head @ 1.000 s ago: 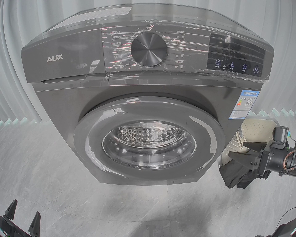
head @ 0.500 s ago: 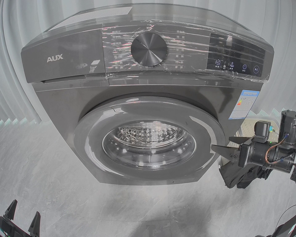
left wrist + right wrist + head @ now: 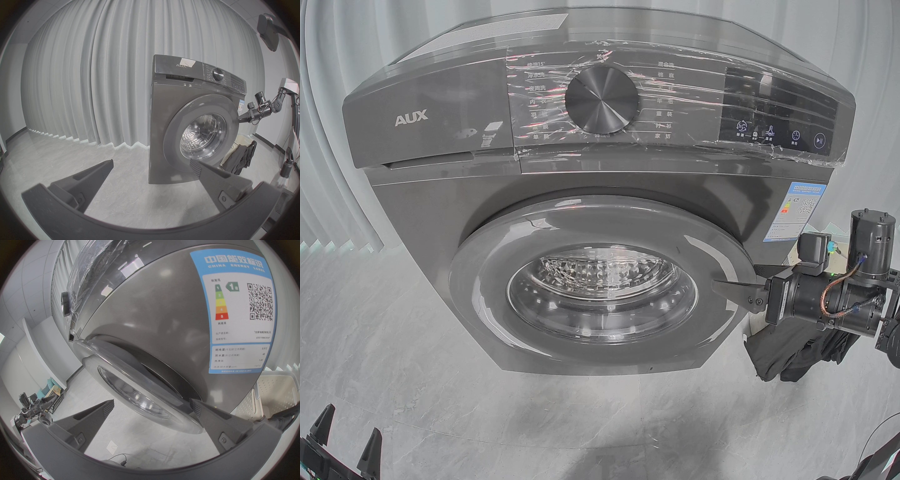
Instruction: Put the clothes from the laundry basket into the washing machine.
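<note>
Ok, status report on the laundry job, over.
Right pincer open at the door's right edge. Left pincer open, low, empty. Clothes draped over basket; door shut, blocking drum.

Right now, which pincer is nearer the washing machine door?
The right pincer, open, with its tips at the right edge of the door; the left pincer sits low, well away from it.

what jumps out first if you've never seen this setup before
The big grey washing machine stands dead centre before the robot, its round glass door shut. The right gripper hangs at that door's right edge, fingers open. Dark clothes drape over the cream laundry basket right of the machine.
</note>
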Tool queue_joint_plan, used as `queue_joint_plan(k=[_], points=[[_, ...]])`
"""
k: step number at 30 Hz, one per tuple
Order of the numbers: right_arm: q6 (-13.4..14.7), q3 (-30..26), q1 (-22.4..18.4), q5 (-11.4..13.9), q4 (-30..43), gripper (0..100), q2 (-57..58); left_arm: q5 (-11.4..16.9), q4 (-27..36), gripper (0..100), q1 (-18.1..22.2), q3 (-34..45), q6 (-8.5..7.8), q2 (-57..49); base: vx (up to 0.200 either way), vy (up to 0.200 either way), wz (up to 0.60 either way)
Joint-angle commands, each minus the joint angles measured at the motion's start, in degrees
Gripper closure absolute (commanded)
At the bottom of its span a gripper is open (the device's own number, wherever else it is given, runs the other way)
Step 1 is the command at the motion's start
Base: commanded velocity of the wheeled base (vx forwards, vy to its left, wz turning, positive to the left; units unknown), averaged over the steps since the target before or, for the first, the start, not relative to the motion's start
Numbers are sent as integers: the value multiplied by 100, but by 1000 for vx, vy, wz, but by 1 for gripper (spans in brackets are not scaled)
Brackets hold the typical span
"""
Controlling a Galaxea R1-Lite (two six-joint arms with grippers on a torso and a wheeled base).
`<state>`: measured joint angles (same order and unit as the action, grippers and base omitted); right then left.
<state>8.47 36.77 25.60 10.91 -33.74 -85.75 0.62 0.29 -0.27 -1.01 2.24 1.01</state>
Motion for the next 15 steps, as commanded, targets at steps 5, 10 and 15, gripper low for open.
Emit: queue_joint_plan(k=[5, 10, 15], points=[[-12, -135, 33, 16, 8, 0, -65, -1, 6, 0, 0, 84, 4, -84, 0, 0, 0], [-21, -530, 103, 43, 8, 0, 164, -1, -3, 0, 0, 84, 4, -84, 0, 0, 0], [-30, -882, 147, 52, 35, 0, 463, -1, -3, 0, 0, 84, 4, -84, 0, 0, 0]])
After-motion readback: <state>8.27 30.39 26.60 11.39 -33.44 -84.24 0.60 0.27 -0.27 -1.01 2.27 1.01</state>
